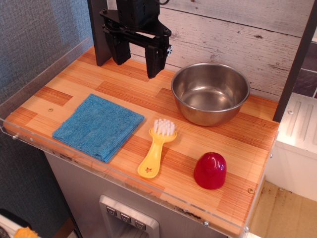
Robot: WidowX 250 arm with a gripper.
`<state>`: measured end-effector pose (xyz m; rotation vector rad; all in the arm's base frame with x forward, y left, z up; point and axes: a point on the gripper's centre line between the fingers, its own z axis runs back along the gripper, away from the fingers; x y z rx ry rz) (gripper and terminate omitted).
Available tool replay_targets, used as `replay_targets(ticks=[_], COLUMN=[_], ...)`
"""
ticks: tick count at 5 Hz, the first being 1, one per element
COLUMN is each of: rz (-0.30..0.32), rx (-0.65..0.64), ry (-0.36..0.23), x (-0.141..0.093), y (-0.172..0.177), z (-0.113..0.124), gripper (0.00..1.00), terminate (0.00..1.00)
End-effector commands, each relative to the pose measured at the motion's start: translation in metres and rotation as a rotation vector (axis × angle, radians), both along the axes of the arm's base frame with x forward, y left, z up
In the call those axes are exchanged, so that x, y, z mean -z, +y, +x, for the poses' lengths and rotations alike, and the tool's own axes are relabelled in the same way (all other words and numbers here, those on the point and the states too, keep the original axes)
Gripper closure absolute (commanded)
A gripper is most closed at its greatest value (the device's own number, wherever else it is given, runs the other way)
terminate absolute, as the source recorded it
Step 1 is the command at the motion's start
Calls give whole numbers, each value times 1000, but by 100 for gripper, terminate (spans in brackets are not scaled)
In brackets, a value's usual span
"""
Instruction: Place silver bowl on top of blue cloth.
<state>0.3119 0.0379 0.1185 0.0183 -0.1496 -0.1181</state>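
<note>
The silver bowl (210,92) stands upright and empty on the wooden table at the back right. The blue cloth (99,126) lies flat and folded at the front left of the table. My black gripper (136,63) hangs above the back left of the table, open and empty, with its fingers pointing down. It is to the left of the bowl and behind the cloth, touching neither.
A yellow brush with white bristles (158,147) lies between cloth and bowl. A small red dome-shaped cup (210,170) stands at the front right. A clear plastic rim (124,173) edges the wooden table (69,87). A plank wall rises behind, a dark post (296,62) at the right.
</note>
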Motion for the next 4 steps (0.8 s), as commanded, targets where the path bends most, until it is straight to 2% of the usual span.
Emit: replay_targets(ticks=[1,4], rz=[0,-20], rx=[0,-34], ry=[0,12], x=[0,19], y=[0,-22], z=[0,52], gripper=[0,0], terminate=[0,0])
